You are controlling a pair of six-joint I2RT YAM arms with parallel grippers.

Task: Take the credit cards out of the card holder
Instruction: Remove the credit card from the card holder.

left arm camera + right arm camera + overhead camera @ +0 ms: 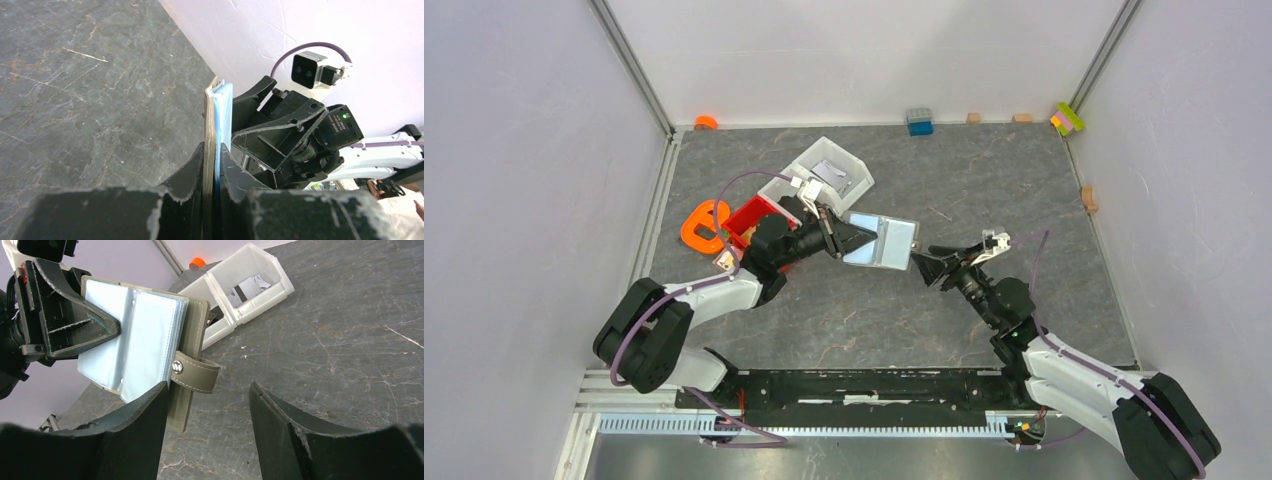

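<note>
**Card holder [886, 240] clamped in left gripper [849, 238]**

The card holder is held open in the air over the grey table [1024, 200]. Its pale blue plastic sleeves are turned toward the right arm. The left gripper presses its fingers together on the flap and the sleeves from both sides. The right gripper [207, 390] has its fingers apart and grips nothing. It is just beside the holder's free edge, where the strap [197, 374] with a snap hangs. Behind stands a white bin [270, 270] with a flat grey card inside.
</note>
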